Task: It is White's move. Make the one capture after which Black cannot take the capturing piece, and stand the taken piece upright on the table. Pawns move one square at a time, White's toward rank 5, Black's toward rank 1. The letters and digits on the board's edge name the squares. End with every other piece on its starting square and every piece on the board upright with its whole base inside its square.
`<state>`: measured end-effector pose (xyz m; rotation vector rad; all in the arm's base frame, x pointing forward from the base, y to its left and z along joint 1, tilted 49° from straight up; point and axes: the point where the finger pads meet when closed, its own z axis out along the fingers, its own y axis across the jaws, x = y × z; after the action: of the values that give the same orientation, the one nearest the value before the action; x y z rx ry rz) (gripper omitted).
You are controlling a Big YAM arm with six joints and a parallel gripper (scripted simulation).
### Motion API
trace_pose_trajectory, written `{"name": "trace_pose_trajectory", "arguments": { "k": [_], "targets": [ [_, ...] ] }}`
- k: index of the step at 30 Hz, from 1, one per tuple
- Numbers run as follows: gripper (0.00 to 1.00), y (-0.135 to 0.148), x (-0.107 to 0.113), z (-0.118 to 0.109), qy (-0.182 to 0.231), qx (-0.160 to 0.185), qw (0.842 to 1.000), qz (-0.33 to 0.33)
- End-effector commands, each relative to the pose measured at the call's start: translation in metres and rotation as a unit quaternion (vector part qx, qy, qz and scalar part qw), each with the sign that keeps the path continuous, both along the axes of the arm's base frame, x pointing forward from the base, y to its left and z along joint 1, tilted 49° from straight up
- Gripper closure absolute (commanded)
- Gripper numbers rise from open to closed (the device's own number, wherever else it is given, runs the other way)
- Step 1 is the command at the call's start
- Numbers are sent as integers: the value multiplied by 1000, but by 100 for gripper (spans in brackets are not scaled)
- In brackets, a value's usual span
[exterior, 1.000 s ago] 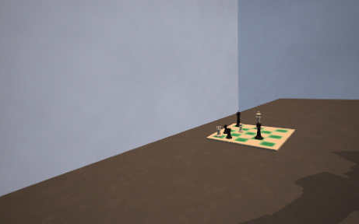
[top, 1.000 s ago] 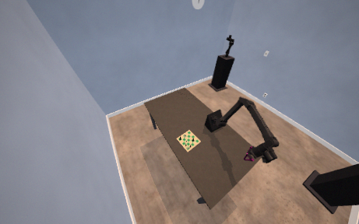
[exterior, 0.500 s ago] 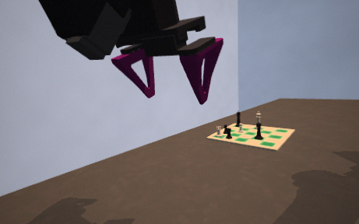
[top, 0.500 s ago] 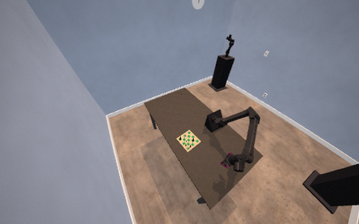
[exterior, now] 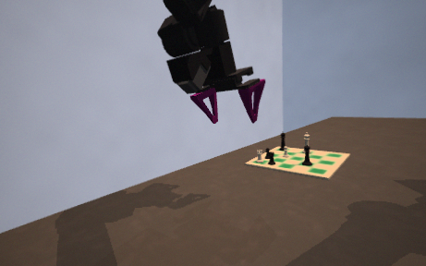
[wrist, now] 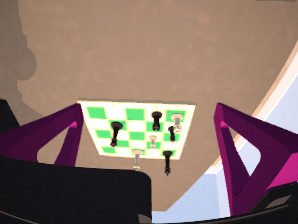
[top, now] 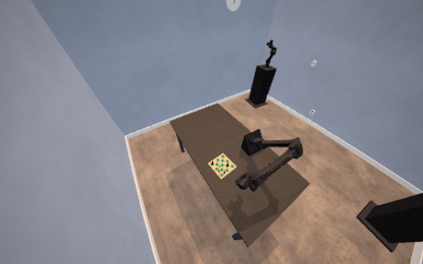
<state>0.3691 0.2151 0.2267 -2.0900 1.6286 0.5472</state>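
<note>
Your gripper (exterior: 233, 105) hangs above the table (exterior: 207, 222), short of the chessboard (exterior: 320, 172), jaws wide with nothing in them. Black and white pieces stand upright on the chessboard; can't tell which squares.

My top view looks down steeply from high in the room, far off. The exterior view sits low at table (exterior: 216, 217) height, looking along it toward the chessboard (exterior: 299, 162). The wrist camera looks past the gripper's fingers (framing both sides) onto the same board, which all three share.
</note>
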Motion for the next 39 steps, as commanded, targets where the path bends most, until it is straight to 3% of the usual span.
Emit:
{"name": "trace_pose_trajectory", "arguments": {
  "k": [1,2,3,5,7,8,10,15,17,22,23,27,39],
  "targets": [
    [0,-30,27,-36,-15,21,999,40],
    [0,-30,28,-32,-16,21,999,40],
    [0,-45,34,-52,-12,35,999,39],
    [0,-45,34,-52,-12,35,999,39],
    [0,-72,43,-79,-9,62,997,34],
    [0,-71,45,-75,-11,63,997,34],
    [0,-94,48,-100,-11,87,996,28],
    [0,-122,48,-126,-10,119,993,16],
    [0,-130,58,-125,-23,125,992,15],
    [0,-116,47,-132,-12,130,991,30],
    [0,-117,55,-115,-36,127,991,34],
    [0,-133,59,-115,-39,126,991,16],
    [0,-123,57,-115,-37,126,991,27]
  ]
}}
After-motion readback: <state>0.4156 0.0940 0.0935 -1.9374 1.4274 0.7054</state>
